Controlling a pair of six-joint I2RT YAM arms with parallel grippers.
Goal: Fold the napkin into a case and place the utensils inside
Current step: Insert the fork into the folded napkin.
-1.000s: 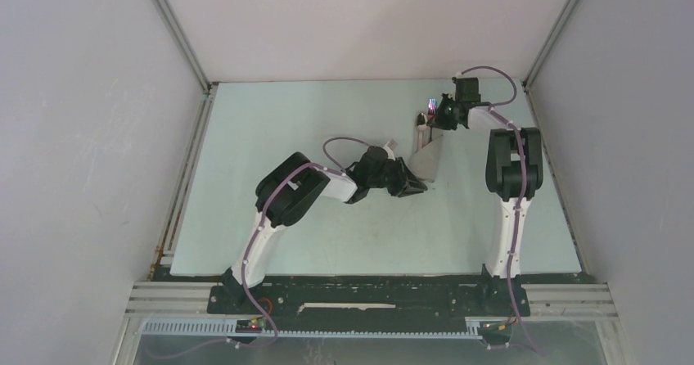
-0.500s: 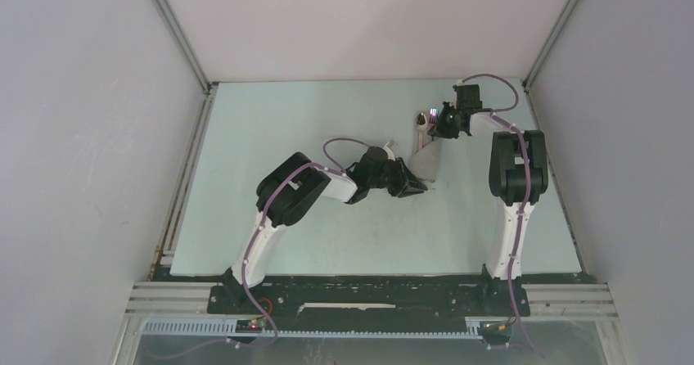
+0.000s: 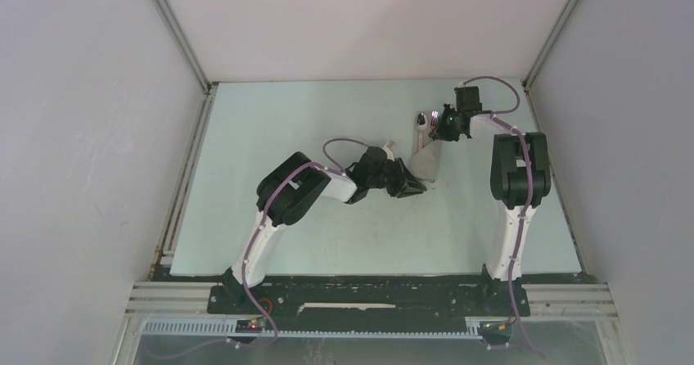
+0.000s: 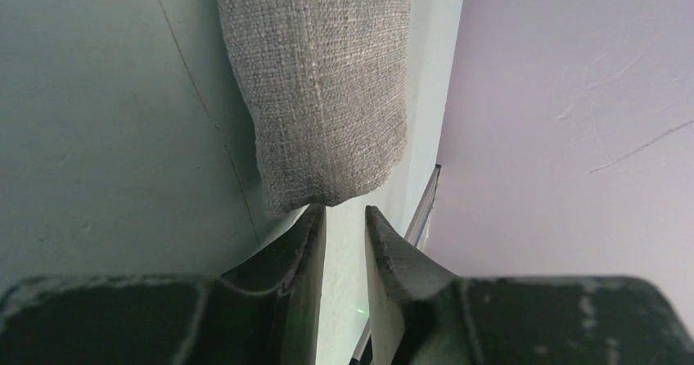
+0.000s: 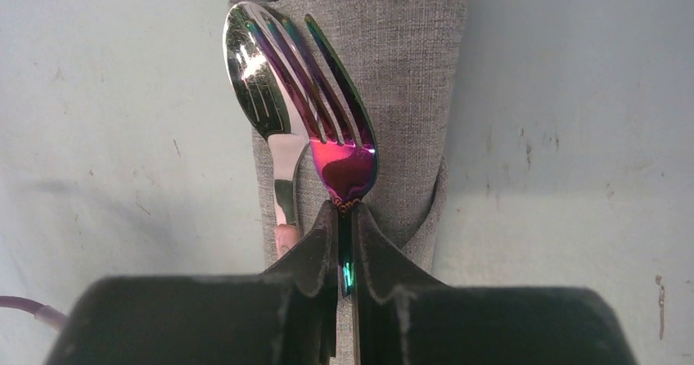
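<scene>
The case (image 3: 427, 162) is seen lying flat on the table (image 3: 270, 119), right of centre in the top view. The fork (image 5: 340, 136) and spoon (image 5: 260, 87) are tucked into it side by side. Their heads are shown above the pocket's edge, with only the spoon's resting on the cloth, and the spoon's bowl is partly overlapped by the fork. The fork's neck is flanked by the nearly closed fingers of the right gripper (image 5: 344, 218); whether it is pinched cannot be told. The left gripper (image 4: 344, 214) is held slightly parted and empty at the case's narrow end.
</scene>
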